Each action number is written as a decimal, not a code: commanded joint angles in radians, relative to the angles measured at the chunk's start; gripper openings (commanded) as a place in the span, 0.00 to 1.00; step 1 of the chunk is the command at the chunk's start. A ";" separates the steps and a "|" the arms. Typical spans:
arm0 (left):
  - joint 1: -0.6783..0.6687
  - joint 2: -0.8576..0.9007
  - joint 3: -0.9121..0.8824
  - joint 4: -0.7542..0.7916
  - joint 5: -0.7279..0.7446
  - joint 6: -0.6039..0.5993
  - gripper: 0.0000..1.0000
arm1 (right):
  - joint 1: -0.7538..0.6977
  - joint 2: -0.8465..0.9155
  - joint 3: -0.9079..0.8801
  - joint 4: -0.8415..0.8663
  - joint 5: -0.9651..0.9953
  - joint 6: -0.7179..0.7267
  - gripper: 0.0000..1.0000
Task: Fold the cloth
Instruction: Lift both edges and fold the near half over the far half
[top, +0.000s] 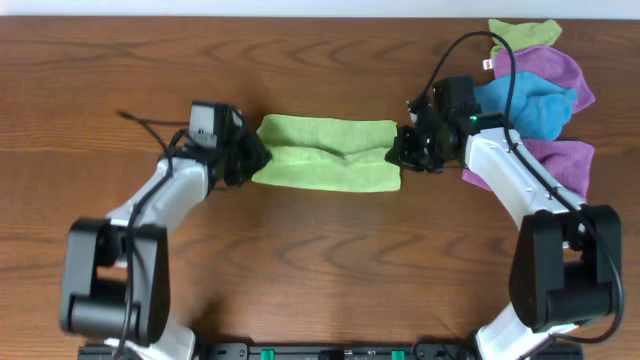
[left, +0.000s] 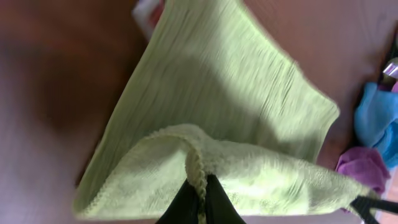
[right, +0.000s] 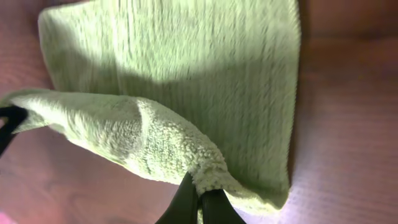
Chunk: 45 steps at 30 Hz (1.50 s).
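The green cloth (top: 325, 152) lies mid-counter (top: 320, 270) between both arms, the left end effector (top: 250, 155) pinching one short edge, the right end effector (top: 400, 150) pinching the opposite edge, both edges partly lifted.

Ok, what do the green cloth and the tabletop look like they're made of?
The green cloth is probably microfibre or terry, matte: there is fuzzy looped pile on the lifted edge and fine ribbing on the flat face. The table is wood or wood-grain laminate, I cannot tell which. It is brown with dark grain lines, smooth, with a slight sheen.
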 joint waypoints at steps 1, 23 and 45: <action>0.010 0.059 0.106 -0.023 0.007 0.068 0.06 | -0.013 0.004 0.019 0.035 0.040 0.032 0.02; 0.047 0.332 0.448 -0.063 0.005 0.101 0.06 | -0.027 0.248 0.239 0.231 0.024 0.072 0.01; 0.069 0.348 0.501 -0.465 0.023 0.237 0.06 | -0.033 0.248 0.241 -0.116 0.029 0.045 0.02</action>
